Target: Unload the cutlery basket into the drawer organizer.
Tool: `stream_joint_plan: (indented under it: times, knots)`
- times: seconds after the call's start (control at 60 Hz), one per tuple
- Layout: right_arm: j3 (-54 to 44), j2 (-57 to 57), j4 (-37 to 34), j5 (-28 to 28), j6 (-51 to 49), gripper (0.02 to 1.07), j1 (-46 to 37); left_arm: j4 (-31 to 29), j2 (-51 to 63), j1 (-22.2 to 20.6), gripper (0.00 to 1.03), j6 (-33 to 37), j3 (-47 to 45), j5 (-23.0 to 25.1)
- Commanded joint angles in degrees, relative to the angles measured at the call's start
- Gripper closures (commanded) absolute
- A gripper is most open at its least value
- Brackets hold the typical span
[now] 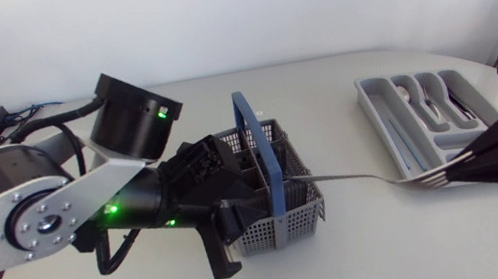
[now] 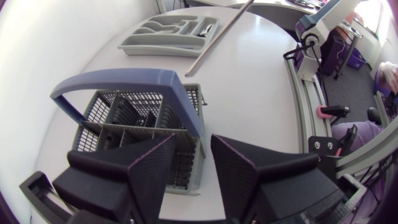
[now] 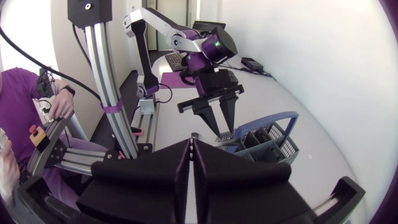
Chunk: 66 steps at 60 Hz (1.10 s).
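— Now, where's the slim silver metal fork (image 1: 377,177)?
— Mid-right of the head frame, level above the bench (image 1: 399,246). Your right claw (image 1: 457,171) is closed tight on its tine end; the handle points at the grey mesh basket (image 1: 294,223).
— And the step?
— Carry it to the grey plastic organizer tray (image 1: 378,123), upper right. Align it lengthwise with a slot, lower, then release. Your left claw (image 2: 193,146) gapes empty at the basket's rim.

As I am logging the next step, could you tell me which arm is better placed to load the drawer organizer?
Right. Its gripper is shut on a fork close to the drawer organizer, while the left gripper hangs open and empty at the cutlery basket.
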Motion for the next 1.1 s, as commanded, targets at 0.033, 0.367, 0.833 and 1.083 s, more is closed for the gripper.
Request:
stream_joint_plan:
  times: [0.033,0.367,0.833,1.083]
  knots:
    - [-2.42,-1.82,-7.22,0.37,-0.08,1.01,1.89,0.53,-3.15,-1.71,0.60,-0.25,-1.84,0.78]
    - [-7.87,-2.35,-6.08,1.07,0.98,1.01,6.99,-0.97,-5.96,-7.34,0.60,0.89,-2.55,1.57]
    - [-7.08,3.36,-5.99,-0.69,-1.05,1.01,9.71,-2.20,-1.92,-10.41,0.57,1.95,-1.93,3.85]
    - [-5.15,5.03,-6.17,-1.22,-0.87,1.01,10.33,-1.58,0.45,-10.50,0.54,2.39,-1.58,4.56]
